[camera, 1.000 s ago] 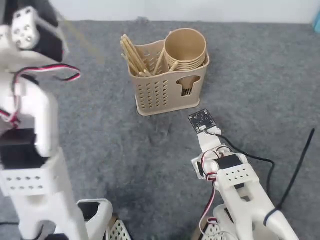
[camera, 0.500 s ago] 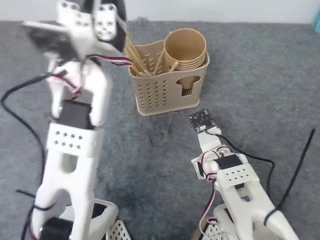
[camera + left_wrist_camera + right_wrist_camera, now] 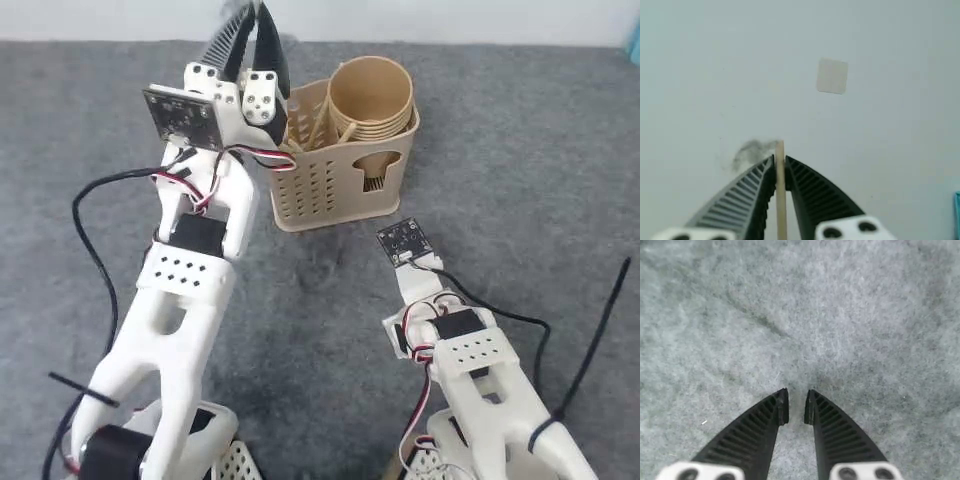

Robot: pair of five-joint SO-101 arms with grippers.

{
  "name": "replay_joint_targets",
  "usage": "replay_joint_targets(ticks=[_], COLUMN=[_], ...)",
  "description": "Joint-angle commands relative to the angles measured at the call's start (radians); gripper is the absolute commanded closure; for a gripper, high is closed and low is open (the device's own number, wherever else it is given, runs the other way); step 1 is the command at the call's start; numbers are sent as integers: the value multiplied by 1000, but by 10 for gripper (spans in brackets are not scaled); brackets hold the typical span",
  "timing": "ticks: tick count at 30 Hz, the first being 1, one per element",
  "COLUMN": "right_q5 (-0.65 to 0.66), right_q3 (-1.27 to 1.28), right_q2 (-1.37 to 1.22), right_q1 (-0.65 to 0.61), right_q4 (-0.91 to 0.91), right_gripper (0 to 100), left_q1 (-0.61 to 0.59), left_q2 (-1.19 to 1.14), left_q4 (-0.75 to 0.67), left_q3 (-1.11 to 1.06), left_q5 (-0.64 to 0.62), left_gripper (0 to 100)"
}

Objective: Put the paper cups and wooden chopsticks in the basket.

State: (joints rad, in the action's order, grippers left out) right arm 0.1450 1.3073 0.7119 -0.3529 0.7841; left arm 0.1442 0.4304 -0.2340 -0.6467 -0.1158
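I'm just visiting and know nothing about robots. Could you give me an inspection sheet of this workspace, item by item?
Surface: grey felt mat covering the table.
Job's things: basket upright on the mat; stacked paper cups and several chopsticks inside it; one more chopstick held by the left arm.
Clutter: a blue thing, cut off at the edge, cannot be named.
Pincers: left pincer shut on that chopstick, raised near the basket; right pincer slightly open, empty, low over the mat.
Cables: black lead off the right arm; red, white and black wires on the left arm.
Surroundings: pale wall with a small square patch.
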Motion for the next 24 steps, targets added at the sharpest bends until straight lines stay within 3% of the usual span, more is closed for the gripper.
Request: replay_joint_targets(ticks=[1,5,12,15,19,24], right_q5=[-2,-2,-8,-11,-11,-14], right_q3=[-5,-5,-5,-11,-31,-155], right_q2=[25,25,35,36,41,171], right_q1=[-2,-2,2,4,4,101], right_q4=[-2,-2,2,7,19,203], right_gripper=[929,929,929,930,930,987], left_q1=[-25,-21,-28,-87,-187,-313], left_q2=[61,158,333,422,539,658], left_q4=[55,350,769,933,1066,1085], left_q3=[50,125,294,332,318,185], left_q5=[-9,-12,-18,-74,-132,-130], left_gripper=[784,620,611,616,727,1000])
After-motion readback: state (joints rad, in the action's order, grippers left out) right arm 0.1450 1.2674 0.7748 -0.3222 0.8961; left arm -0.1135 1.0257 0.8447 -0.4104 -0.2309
